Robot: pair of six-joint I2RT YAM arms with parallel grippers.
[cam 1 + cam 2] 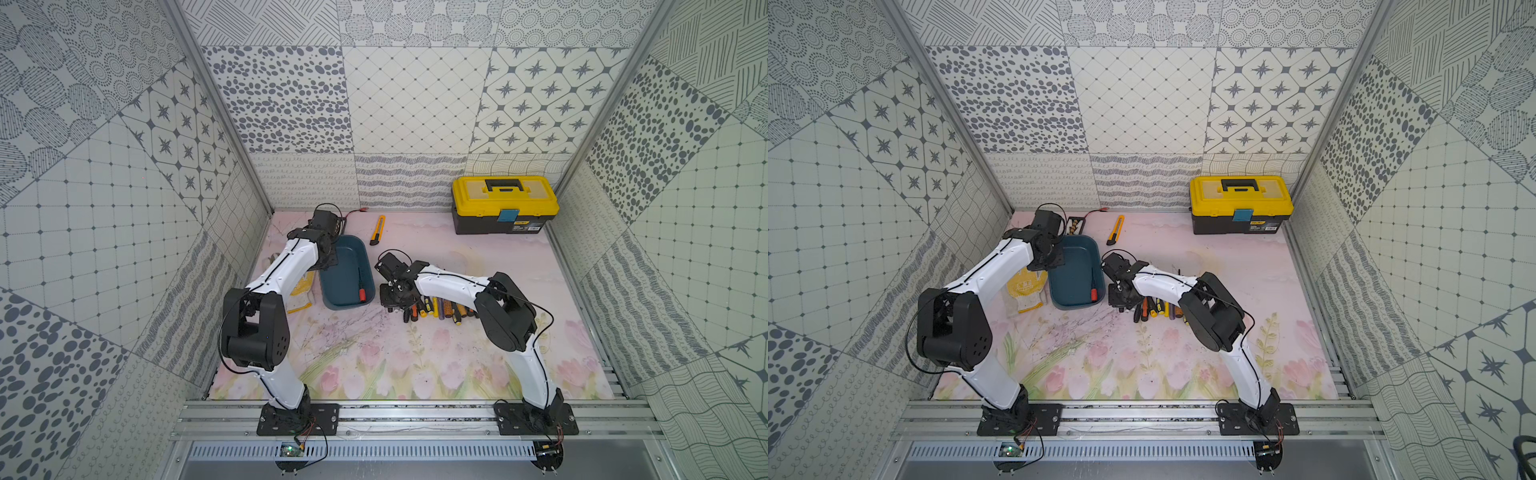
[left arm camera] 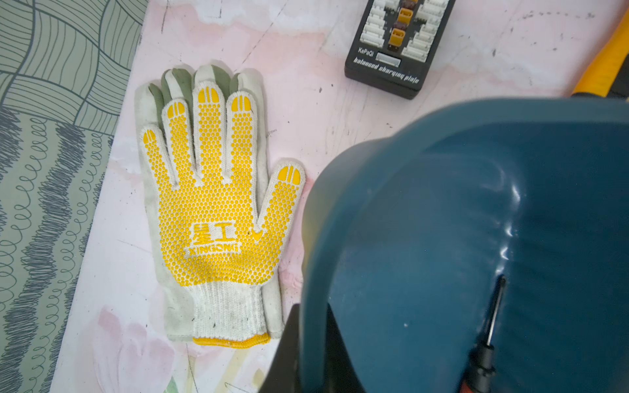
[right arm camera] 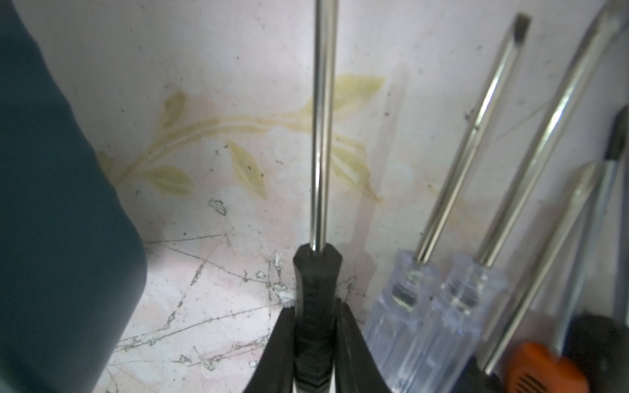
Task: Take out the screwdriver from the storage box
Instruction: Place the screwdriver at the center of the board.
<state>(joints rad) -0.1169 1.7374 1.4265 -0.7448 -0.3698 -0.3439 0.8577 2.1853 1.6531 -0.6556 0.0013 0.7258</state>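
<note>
**Black-handled driver gripped, red one waits in the box**

Black handle of a screwdriver (image 3: 315, 306) sits clamped in the right hand (image 3: 315, 343), low beside the row of screwdrivers (image 1: 444, 309) on the surface. Set it down parallel, then release. The left hand (image 2: 306, 343) pinches the storage box (image 1: 347, 272) rim; a red-handled screwdriver (image 1: 361, 286) remains inside.

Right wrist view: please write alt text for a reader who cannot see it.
The right gripper holds a black-handled screwdriver between its jaws, just over the floral table. More screwdrivers lie beside it, and the storage box stands opposite.
</note>
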